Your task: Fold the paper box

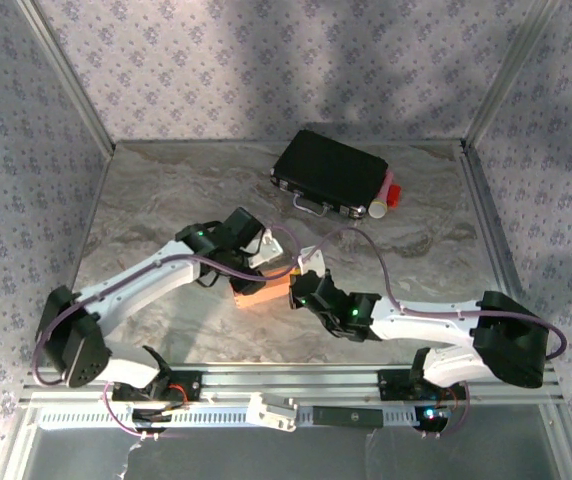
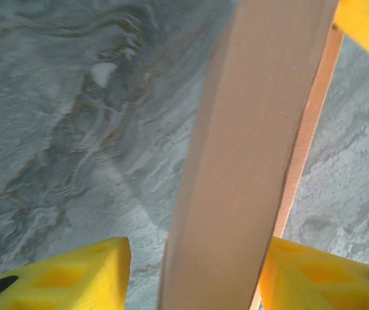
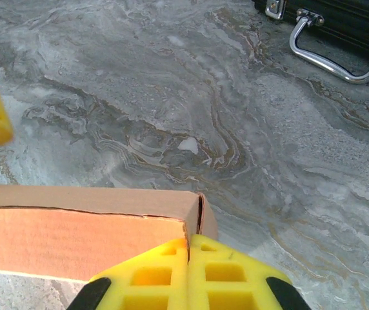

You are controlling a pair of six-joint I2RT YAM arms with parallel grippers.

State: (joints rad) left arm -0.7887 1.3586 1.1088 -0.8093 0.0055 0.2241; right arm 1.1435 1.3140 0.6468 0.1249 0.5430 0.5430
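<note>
1. While the box (image 1: 262, 291) is held above the table (image 1: 166, 190) at mid-frame in the top view, between the two wrists, we see its long axis running from lower left to slightly higher right.
2. We find the left gripper (image 2: 197, 258) open. Its fingers (image 2: 75, 274) stand either side of an upright panel (image 2: 249, 148), and bare table shows between the panel and the finger at lower left of the left wrist view. At lower right, finger and cardboard look to touch; we cannot tell whether it presses.
3. We find the right gripper (image 3: 189, 248) closed, pads nearly together with the cardboard pinched between them. Its tips sit at the box's corner at bottom centre of the right wrist view, and the box stretches left from there.
4. We judge that the left gripper is letting go of that panel and drawing away. It runs up the left wrist frame in line with the left gripper, while the right holds the end.
5. We see the case (image 1: 331, 170) well apart, at upper right.
</note>
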